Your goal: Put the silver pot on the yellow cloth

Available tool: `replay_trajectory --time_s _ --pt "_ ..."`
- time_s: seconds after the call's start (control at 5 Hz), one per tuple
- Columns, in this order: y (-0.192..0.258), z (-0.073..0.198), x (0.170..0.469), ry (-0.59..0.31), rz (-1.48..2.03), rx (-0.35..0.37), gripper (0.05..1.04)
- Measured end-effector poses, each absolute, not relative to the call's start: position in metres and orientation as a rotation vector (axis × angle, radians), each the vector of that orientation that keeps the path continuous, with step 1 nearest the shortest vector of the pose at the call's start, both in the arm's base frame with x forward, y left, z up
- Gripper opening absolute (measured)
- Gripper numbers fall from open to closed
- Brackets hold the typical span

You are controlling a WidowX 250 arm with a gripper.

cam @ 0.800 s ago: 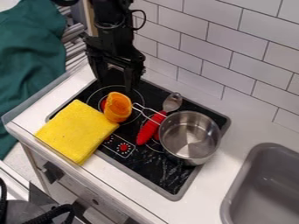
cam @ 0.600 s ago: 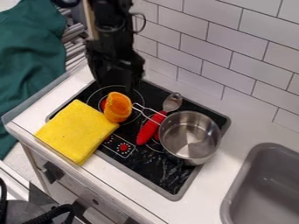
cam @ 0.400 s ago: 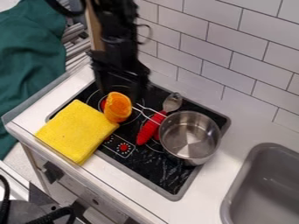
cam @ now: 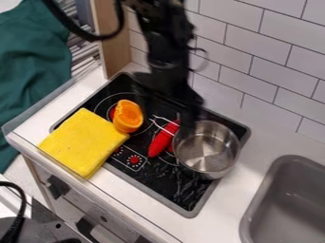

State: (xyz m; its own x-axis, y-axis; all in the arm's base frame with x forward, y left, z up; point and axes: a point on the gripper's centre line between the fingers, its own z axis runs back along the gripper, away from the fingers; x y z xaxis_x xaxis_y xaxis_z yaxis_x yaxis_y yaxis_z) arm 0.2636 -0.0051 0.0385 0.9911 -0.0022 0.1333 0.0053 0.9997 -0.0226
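Jaws hang blurred near the silver pot (cam: 206,152); whether open or closed, I cannot tell. The placing is undone: the pot stands upright on the stove (cam: 166,182), well apart from the yellow cloth (cam: 82,142). Lifting, carrying and lowering seem left. It looks shiny, round and deep, with a thin wire handle (cam: 163,124).

Stove (cam: 166,186) before me: glossy, smooth, black. On stove I see pot (cam: 206,151): shiny, smooth metal. Over stove edge: yellow cloth (cam: 82,142), matt, slightly rough. Beside stove: sink (cam: 293,190), matt, plastic-looking. Beyond stove: wall tiles (cam: 282,71), smooth.
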Motion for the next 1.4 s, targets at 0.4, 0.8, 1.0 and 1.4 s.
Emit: replay_trajectory --time_s 0.4,0.8,1.0,1.4 --pt "-0.064 0.021 0.260 -0.096 -0.121 -0.033 1.001" --pt "-0.096 -0.002 0.285 -0.077 -0.176 -0.022 1.001" --pt "-0.088 -0.007 0.298 -0.076 -0.158 -0.020 1.001" --pt "-0.059 -0.032 0.308 -0.035 -0.073 -0.017 1.001"
